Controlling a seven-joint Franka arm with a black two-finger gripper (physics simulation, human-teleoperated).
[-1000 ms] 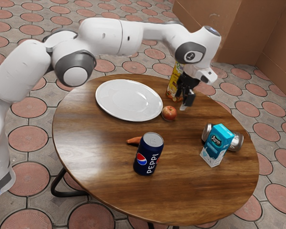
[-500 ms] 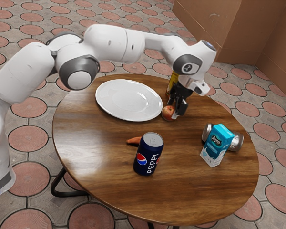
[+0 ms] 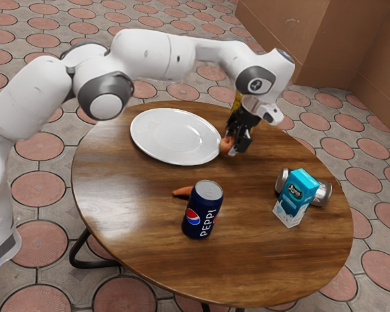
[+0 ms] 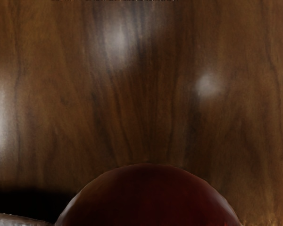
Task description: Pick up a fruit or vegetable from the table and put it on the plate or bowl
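A red apple is just off the wooden table, beside the right rim of the white plate. My black gripper is shut on the apple, its fingers covering the apple's right side. In the wrist view the apple looms dark red right under my hand, with the table top behind it. A small orange carrot lies on the table behind the Pepsi can.
A blue Pepsi can stands near the table's middle. A teal carton stands at the right with a silver can lying behind it. A yellow juice carton stands just behind my hand. Cardboard boxes stand at the back right.
My gripper came down and to the exterior view's left from beside the juice carton onto the apple, closed on it, and the apple has risen slightly toward the plate's rim.
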